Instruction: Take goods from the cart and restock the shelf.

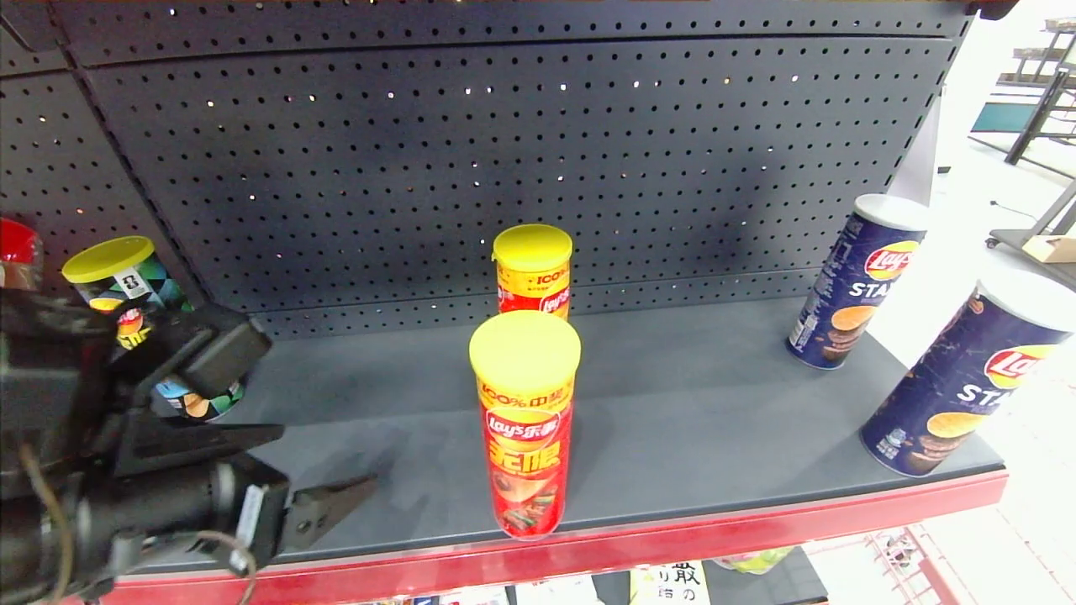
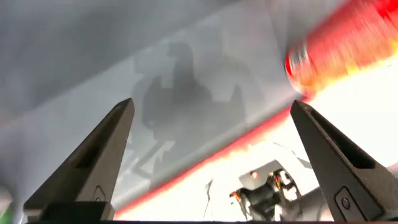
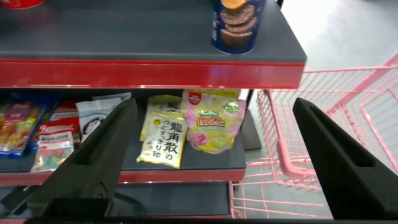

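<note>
Dark shelf deck (image 1: pixel 714 420) with a red lip, pegboard (image 1: pixel 504 126) behind.

- Goods on the shelf: front red can (image 1: pixel 525 428), yellow lid, upright, close to the front edge. Second red can (image 1: pixel 533 273) stands directly behind it, by the pegboard. Two blue cans (image 1: pixel 849 286) (image 1: pixel 958 378) stand well apart on the right. A multicoloured can (image 1: pixel 126 294) on the far left is partly hidden by the arm.
- Left gripper (image 1: pixel 328 458): fingers spread wide with nothing between them. It is low at the shelf lip, near the front red can but not touching it.
- Right gripper (image 3: pixel 216 102): also spread and empty, facing the tiers below.

Step in hand, as I judge it: both grippers are free, so the next item has to come from the cart. To do it well, draw the left arm straight back off the lip with no sideways sweep. The front can is tall and near the edge, so a nudge could tip it. Use the gaps between the red and blue cans for new stock.

View differences:
- Right wrist view adds the pink wire cart (image 3: pixel 298 162) beside the unit and snack bags (image 3: pixel 211 118) on the lower tier. The cart's load can't be made out.
- Left wrist view (image 2: pixel 212 104) shows bare deck between the fingers. The red smear (image 2: pixel 336 50) there is probably the front can.
</note>
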Tool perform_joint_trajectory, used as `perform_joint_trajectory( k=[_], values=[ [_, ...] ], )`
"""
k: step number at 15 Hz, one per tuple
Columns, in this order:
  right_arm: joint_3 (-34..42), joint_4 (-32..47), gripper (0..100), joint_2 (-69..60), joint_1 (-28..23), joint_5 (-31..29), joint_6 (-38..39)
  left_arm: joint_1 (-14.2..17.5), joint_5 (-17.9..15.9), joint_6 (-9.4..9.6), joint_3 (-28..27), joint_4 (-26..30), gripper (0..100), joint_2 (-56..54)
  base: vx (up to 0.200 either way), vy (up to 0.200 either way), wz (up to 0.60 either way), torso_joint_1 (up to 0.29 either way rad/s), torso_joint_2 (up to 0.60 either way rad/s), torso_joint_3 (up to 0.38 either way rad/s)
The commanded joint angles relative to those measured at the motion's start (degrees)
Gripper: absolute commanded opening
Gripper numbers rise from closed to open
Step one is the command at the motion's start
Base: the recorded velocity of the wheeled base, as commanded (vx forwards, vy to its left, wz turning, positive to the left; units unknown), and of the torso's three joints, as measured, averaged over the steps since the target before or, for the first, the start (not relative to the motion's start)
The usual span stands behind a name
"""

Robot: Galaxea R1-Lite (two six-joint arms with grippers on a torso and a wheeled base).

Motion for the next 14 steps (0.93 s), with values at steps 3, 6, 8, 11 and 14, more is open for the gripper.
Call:
perform_joint_trajectory(
  k=[3,6,8,11,14],
  values=[
    [0.78,-1.48,100,-0.03,0.04,2.7,0.09,0.29,0.11,5.7,0.69,25.02,100,-32.58,0.0,0.0,0.0,0.0,0.0,0.0],
    [0.78,-1.57,100,-0.12,0.04,2.96,0.09,3.72,2.31,6.85,0.6,32.76,100,-41.28,0.0,0.0,0.0,0.0,0.0,0.0],
    [0.61,-1.48,100,0.24,-0.4,2.08,0.09,17.08,2.22,6.14,1.66,37.68,100,-47.17,0.0,0.0,0.0,0.0,0.0,0.0],
    [0.43,-1.48,100,1.99,-1.45,-2.14,0.09,24.55,1.95,3.33,6.05,37.68,100,-51.65,0.0,0.0,0.0,0.0,0.0,0.0],
    [0.43,-1.39,100,2.43,-1.8,-6.0,0.36,24.64,1.43,0.87,16.6,32.14,100,-63.87,0.0,0.0,0.0,0.0,0.0,0.0]
  ],
)
